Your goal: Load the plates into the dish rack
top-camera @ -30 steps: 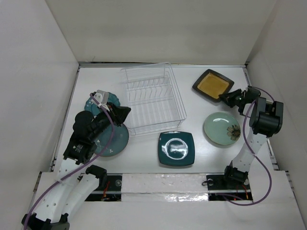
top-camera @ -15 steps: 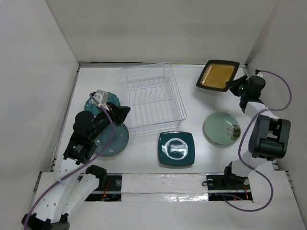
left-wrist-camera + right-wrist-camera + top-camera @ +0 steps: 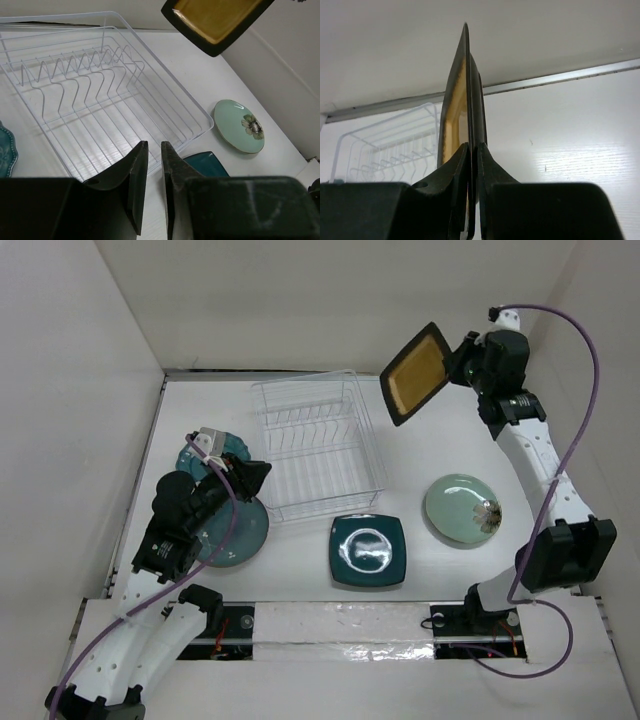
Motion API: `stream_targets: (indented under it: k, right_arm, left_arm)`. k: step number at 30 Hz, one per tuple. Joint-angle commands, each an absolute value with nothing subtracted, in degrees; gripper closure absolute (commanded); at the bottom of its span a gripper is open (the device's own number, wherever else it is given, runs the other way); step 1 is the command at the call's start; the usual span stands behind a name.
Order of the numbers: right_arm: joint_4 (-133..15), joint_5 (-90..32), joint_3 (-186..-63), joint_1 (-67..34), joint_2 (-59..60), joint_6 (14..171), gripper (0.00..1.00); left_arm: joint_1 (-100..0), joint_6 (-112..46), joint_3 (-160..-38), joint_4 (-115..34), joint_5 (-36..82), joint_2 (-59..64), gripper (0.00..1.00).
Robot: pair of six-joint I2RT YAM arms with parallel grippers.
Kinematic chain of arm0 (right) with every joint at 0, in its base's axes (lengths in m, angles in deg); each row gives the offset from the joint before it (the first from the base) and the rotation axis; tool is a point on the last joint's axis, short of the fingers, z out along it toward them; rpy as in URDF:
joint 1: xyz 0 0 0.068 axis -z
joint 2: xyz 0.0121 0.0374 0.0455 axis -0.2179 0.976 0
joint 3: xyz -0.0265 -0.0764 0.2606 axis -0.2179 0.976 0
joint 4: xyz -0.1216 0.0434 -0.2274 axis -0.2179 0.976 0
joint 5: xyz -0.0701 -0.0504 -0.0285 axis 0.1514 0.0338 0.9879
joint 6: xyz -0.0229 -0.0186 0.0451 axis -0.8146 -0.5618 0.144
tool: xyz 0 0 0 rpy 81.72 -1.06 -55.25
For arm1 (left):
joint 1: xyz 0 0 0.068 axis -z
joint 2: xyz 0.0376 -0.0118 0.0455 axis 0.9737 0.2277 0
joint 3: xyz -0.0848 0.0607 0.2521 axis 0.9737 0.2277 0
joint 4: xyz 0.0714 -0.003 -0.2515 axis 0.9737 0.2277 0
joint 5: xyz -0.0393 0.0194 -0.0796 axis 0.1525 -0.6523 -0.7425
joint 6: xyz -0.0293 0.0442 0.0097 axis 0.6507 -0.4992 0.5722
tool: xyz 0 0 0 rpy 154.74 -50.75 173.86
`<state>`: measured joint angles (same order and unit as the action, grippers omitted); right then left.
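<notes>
At this moment no plate stood in the ribs of the dish rack point(image 3: 318, 448), so none of the five had been loaded. The right gripper point(image 3: 462, 360) was pinching the square black plate with the amber centre point(image 3: 416, 373) by one edge, its fingers pressed flat on both faces, and held it raised on edge in the air beyond the rack's far right corner, clear of the rack. This plate appeared to be on its way to a slot; insertion was judged the step in hand. The left gripper point(image 3: 152, 170) hung at the rack's near left side with its fingers slightly parted and nothing between them. Four plates remained on the table: the square dark teal plate point(image 3: 367, 550) just in front of the rack's near right corner, the round pale green plate point(image 3: 463, 505) well to the rack's right, the round grey-teal plate point(image 3: 248, 528) beside its near left corner, and the small scalloped teal plate point(image 3: 186, 456) to its left
</notes>
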<state>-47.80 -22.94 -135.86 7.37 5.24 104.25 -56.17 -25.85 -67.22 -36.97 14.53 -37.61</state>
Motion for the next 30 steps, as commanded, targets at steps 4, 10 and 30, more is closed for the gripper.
stream_targets:
  k: [4,10,30]
  right_arm:
    - [-39.13,-13.51,-150.88,-1.73,6.18,98.78,1.00]
    - [-37.88,-8.06,-158.01,-9.02,11.45,98.25,1.00]
    - [-56.25,-3.14,-158.81,-13.08,20.51,94.65,1.00]
  left_arm:
    - [-55.83,-25.90,-69.57,-38.80,16.21,-38.62,0.84]
    - [-55.83,-25.81,-69.49,-38.89,15.95,-39.14,0.83]
    - [-55.83,-25.81,-69.49,-38.89,15.42,-39.15,0.83]
